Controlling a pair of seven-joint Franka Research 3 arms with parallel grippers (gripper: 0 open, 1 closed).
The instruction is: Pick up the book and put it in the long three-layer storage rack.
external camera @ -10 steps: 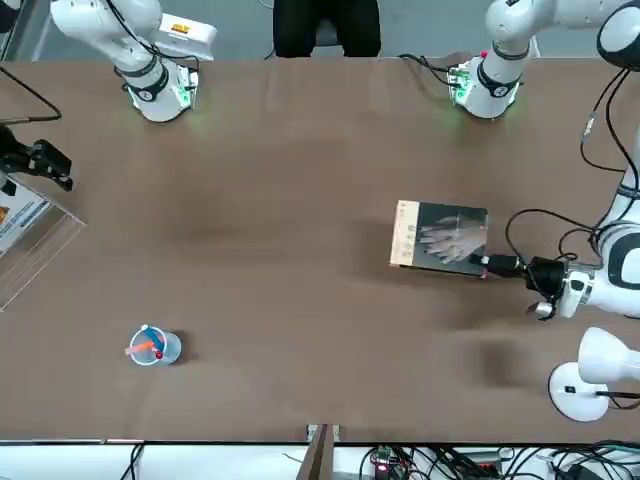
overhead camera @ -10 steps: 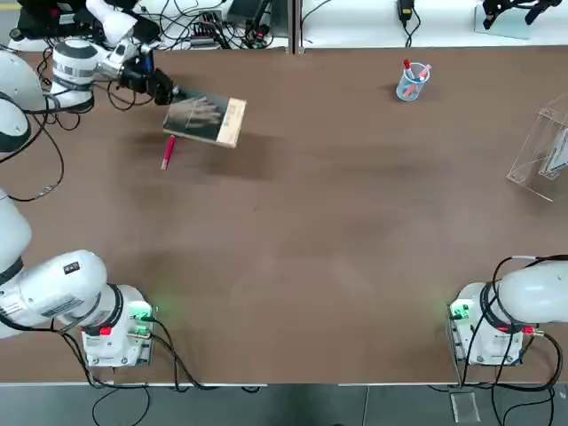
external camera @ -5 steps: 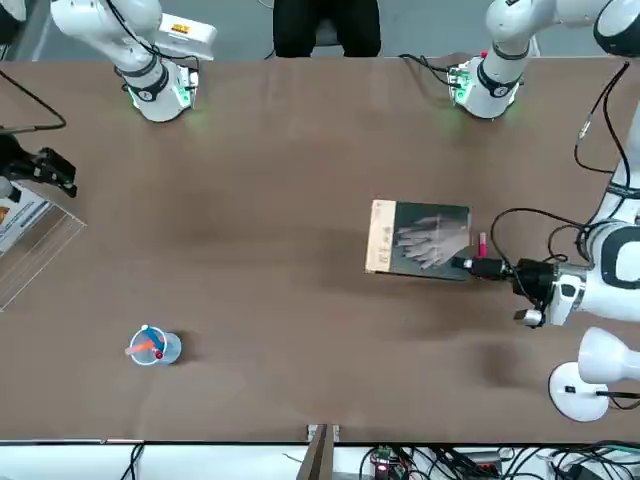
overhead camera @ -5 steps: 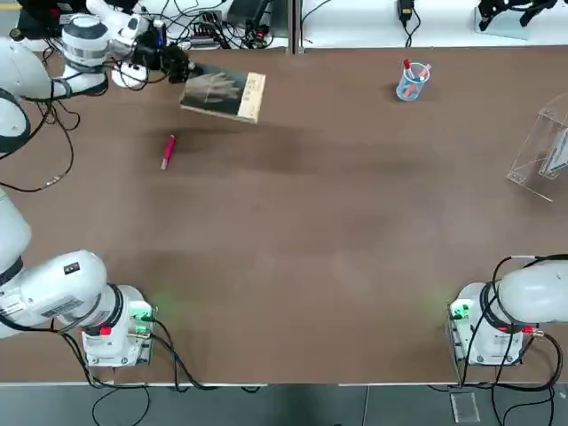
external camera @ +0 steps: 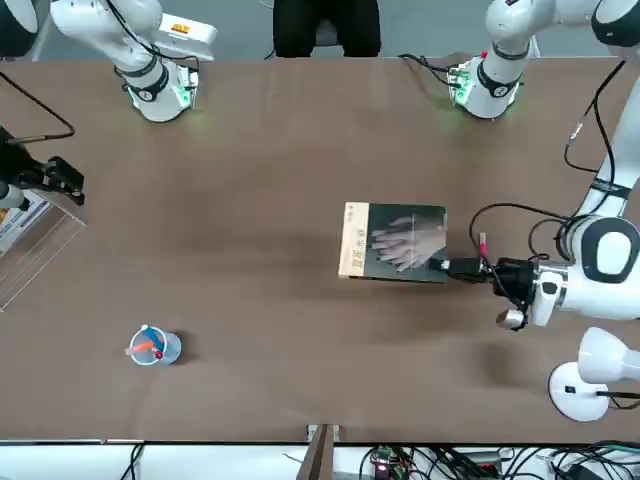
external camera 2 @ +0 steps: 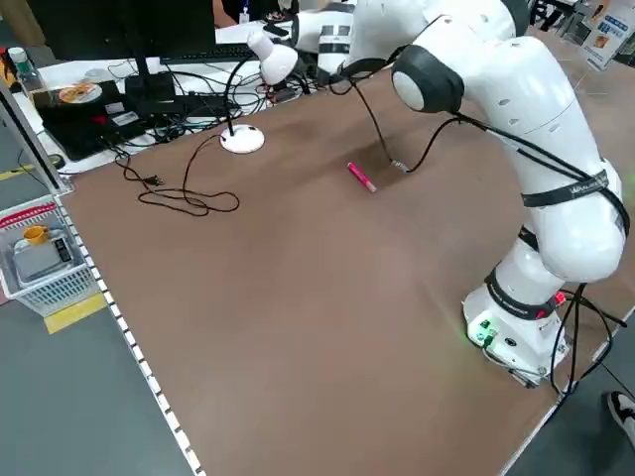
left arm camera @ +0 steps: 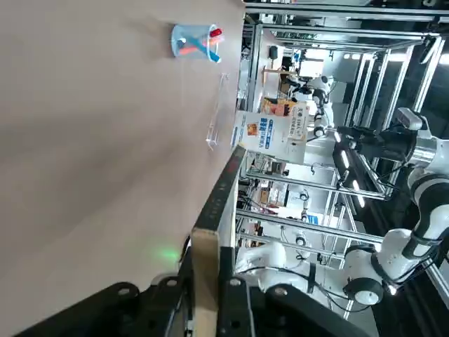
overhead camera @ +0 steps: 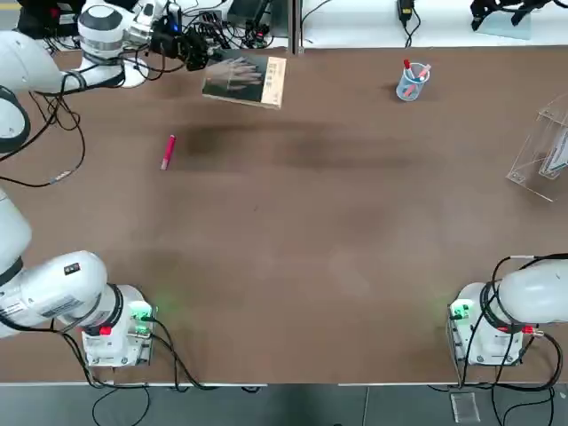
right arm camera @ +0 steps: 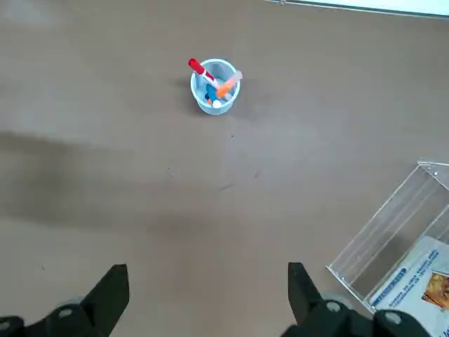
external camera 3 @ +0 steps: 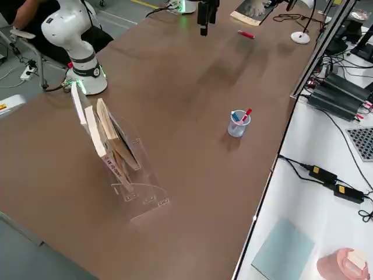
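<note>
The book (overhead camera: pixel 244 80), dark grey with a pale hand and a tan strip, hangs flat above the table's far left part. My left gripper (overhead camera: pixel 197 55) is shut on its far-left edge; from across the table the book (external camera: pixel 395 242) sticks out from the gripper (external camera: pixel 460 268). In the left wrist view the book (left arm camera: pixel 214 210) is edge-on between the fingers. The clear three-layer storage rack (overhead camera: pixel 543 151) stands at the far right edge, with books inside. My right gripper (right arm camera: pixel 207 291) hovers open and empty, high over the table near the rack (right arm camera: pixel 400 239).
A red pen (overhead camera: pixel 167 152) lies on the table under the lifted book's earlier spot. A small clear cup with pens (overhead camera: pixel 412 82) stands at the back right. A white lamp (external camera: pixel 590 375) and cables crowd the far left edge. A seated person (external camera: pixel 325 25) is behind the arms' bases.
My left gripper has carried the book up and towards the robot's right, uncovering the red pen. The right gripper has shifted only slightly.
</note>
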